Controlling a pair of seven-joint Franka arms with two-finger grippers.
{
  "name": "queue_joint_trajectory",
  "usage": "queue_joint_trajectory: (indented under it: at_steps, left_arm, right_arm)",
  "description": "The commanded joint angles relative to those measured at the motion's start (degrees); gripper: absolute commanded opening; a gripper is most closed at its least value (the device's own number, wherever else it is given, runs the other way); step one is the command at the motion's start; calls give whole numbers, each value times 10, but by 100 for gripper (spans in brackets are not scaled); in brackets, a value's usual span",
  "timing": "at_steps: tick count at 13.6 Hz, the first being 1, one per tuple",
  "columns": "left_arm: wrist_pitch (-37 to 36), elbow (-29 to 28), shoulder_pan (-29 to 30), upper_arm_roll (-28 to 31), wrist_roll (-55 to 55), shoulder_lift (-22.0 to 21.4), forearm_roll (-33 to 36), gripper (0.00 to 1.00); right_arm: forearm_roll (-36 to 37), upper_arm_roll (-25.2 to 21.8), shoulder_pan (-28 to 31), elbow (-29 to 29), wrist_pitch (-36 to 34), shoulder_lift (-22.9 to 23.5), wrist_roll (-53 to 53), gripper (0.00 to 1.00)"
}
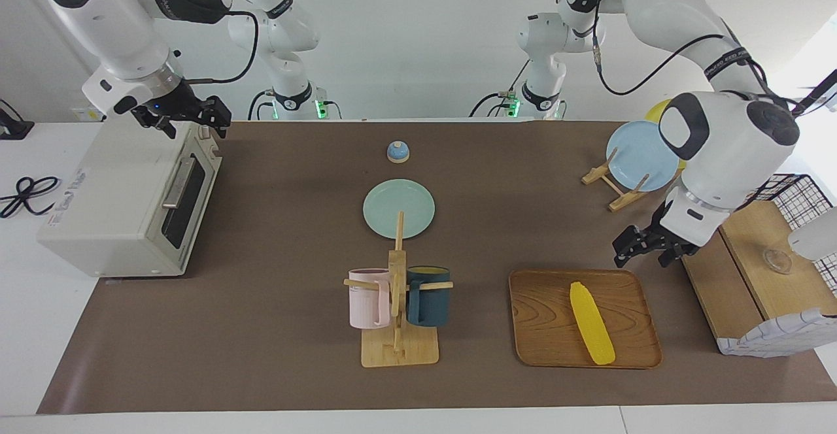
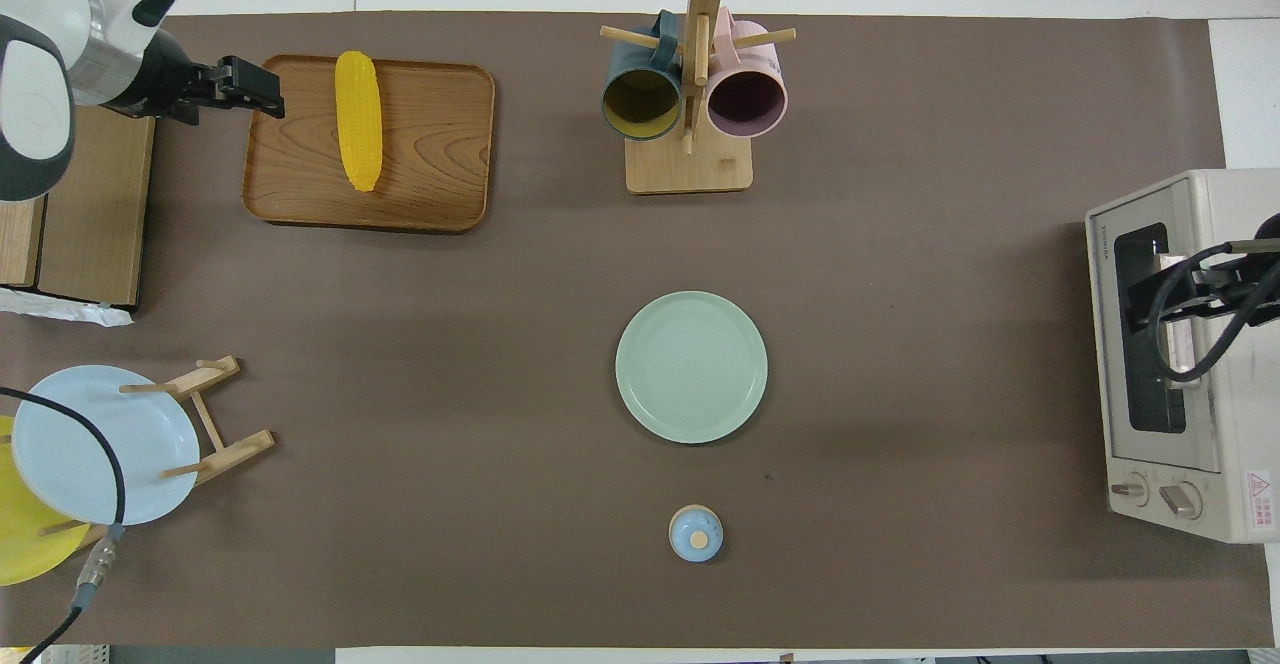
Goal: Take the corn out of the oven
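The yellow corn [image 1: 592,323] [image 2: 358,119] lies flat on the wooden tray [image 1: 549,329] [image 2: 430,159], at the left arm's end of the table, with nothing touching it. My left gripper [image 1: 644,250] [image 2: 262,91] hangs open and empty in the air, over the table's strip between the tray and the wooden box. The cream-white oven [image 1: 111,205] [image 2: 1200,484] stands at the right arm's end with its door shut. Open and empty, my right gripper [image 1: 184,119] [image 2: 1165,289] hovers over the oven's top edge by the door.
A mug rack [image 1: 399,349] holds a pink mug and a dark blue mug. Mid-table lie a green plate [image 1: 418,199] and a small blue bell [image 1: 397,151]. A blue plate [image 1: 641,156] leans on a wooden stand. A wood-and-wire basket shelf [image 1: 765,257] stands beside the tray.
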State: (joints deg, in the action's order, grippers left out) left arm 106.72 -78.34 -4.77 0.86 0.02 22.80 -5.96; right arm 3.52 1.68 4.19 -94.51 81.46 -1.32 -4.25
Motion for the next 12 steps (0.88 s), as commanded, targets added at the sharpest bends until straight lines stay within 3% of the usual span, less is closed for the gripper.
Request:
queue_joint_trajectory:
  at_steps: [1,9,12]
  left_arm:
    - [-61,-30,-5,4,-7,-60,38,100]
    - [-174,-99,5,-2,-17,-207,63,100]
    - [-183,-158,26,-22,-23,-260,63,100]
  right_arm:
    - [-13,6,3,-4,-8,-9,-4,100]
    - [-13,6,4,-4,-7,-9,-3,100]
    - [-13,6,5,-4,-7,-10,-3,100]
